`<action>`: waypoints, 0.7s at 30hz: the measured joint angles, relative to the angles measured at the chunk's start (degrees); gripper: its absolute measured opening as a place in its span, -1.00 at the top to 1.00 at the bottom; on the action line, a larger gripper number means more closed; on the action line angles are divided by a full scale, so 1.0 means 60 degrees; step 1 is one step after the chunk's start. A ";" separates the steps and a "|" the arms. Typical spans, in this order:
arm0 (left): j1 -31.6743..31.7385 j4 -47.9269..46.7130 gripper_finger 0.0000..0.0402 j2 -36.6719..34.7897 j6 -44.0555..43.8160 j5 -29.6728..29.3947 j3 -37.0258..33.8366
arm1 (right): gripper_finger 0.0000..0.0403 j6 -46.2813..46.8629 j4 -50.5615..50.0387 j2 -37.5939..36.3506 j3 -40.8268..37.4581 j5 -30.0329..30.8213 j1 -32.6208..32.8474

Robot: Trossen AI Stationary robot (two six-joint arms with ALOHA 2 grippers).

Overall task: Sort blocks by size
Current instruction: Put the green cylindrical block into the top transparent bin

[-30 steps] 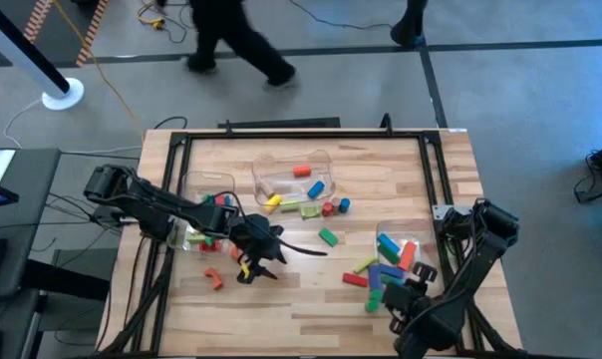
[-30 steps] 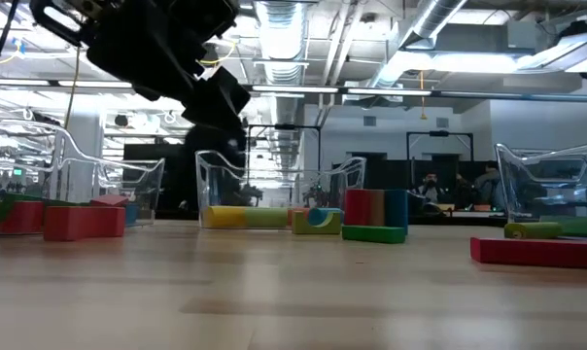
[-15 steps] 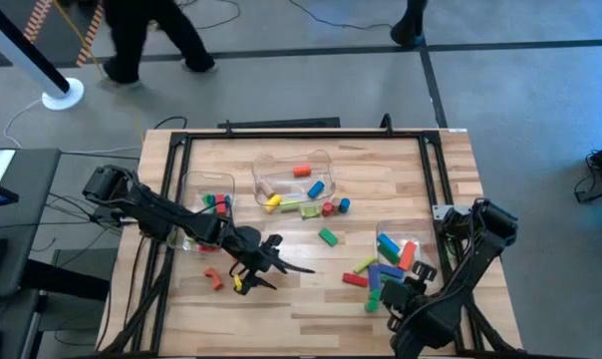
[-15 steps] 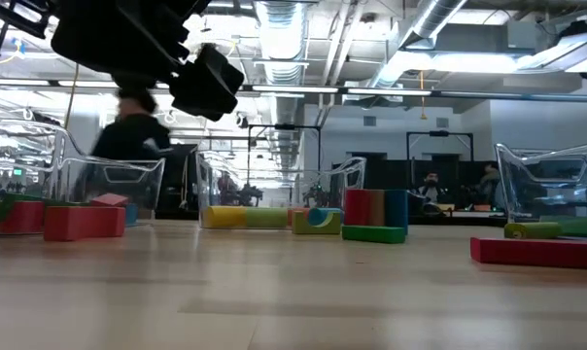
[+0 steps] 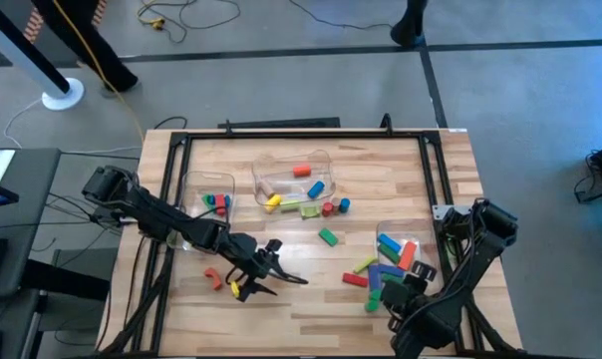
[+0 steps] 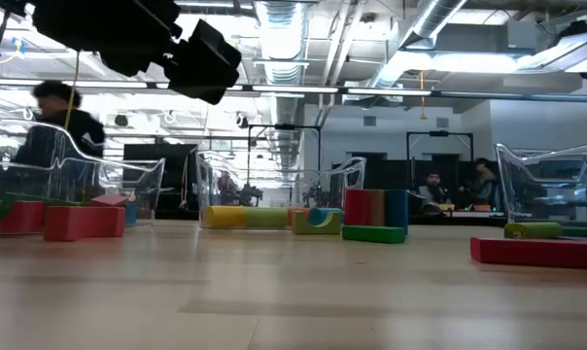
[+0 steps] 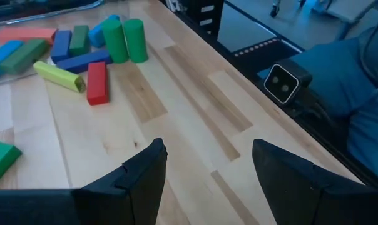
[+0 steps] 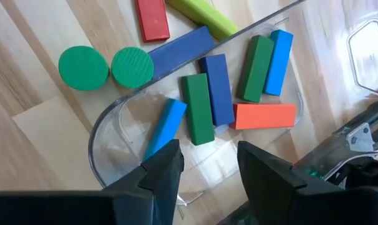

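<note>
Wooden table (image 5: 311, 299) seen from above: the left gripper (image 5: 266, 271) hovers just beside a yellow block (image 5: 235, 288), and the blocks (image 5: 391, 269) lie scattered mid-table and piled in the right-hand bin (image 5: 401, 244). Left wrist view: its fingers (image 7: 145, 178) are spread, empty. Right wrist view: the right gripper (image 8: 208, 169), parted and empty, hangs over that bin's bars.

A dark arm (image 6: 138, 44) hangs at the top, up above the table (image 6: 293, 292). A red block (image 6: 84, 222) lies on the wood near a clear bin (image 6: 99, 180). In the middle stands another clear bin (image 6: 274, 185) with a yellow block (image 6: 225, 216) by it — and red, tan and blue blocks (image 6: 375, 208) stand side by side behind a flat green block (image 6: 373, 233). A long red bar (image 6: 541, 253) lies at the right, nearer than the bins. A person (image 6: 55, 131) shows behind the bins.
</note>
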 joint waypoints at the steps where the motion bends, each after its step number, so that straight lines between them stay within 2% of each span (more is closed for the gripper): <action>1: -0.0002 0.0024 -0.15 0.0000 -0.0021 -0.0035 0.0000 | 0.05 -0.0057 0.0000 0.0000 0.0000 0.0027 0.0000; 4: 0.0005 0.0070 -0.15 0.0000 -0.0130 -0.0064 0.0000 | 0.05 -0.0117 0.0000 0.0000 0.0000 0.0299 0.0000; 12: 0.0005 0.0204 -0.15 0.0000 -0.0170 -0.0205 0.0000 | 0.05 -0.0702 0.0018 0.0000 0.0000 0.2080 -0.0211; 16: 0.0005 0.0350 -0.15 0.0000 -0.0199 -0.0233 0.0000 | 0.05 -0.1536 0.0420 0.0000 0.0000 0.2710 -0.0521; 21: 0.0005 0.0358 -0.15 0.0000 -0.0236 -0.0233 0.0000 | 0.05 -0.3123 0.1647 0.0000 0.0000 0.2991 -0.0977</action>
